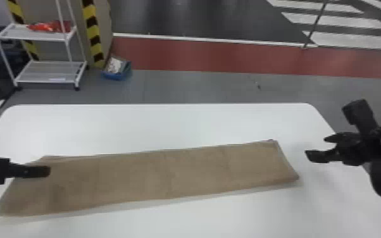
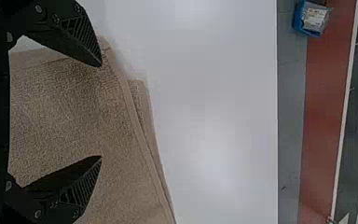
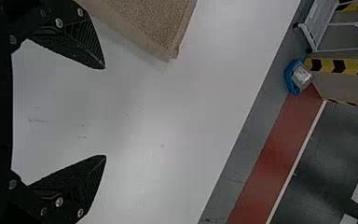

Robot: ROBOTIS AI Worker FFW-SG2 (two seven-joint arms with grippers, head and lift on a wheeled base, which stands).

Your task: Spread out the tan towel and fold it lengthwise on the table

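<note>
- White surface (image 1: 167, 123): it lies before the robot and carries the whole job.
- Tan towel (image 1: 167, 171): it lies flat on the near part of the surface as a long, narrow strip, its left end reaching further toward the surface's left side.
- Done, by my reading: the spreading and the lengthwise fold, since 2 layers lie against each other along the far side.
- Left, at most: a little squaring of the layers and drawing the arms clear; the strip already looks fairly smooth.
- Direction: the long axis runs left to right, slightly askew to the surface's far edge, with the right end farther from the robot. The 2 short ends face left and right, both slanting.
- Left end effector (image 2: 101, 111): open, its 2 fingers apart above the left end of the towel, gripping nothing.
- Right end effector (image 3: 106, 112): also open and empty, just beyond the towel's right end.
- Lower layer (image 2: 138, 93): a thin strip of it peeks past the upper hem near the far left corner, the only clear mismatch.
</note>
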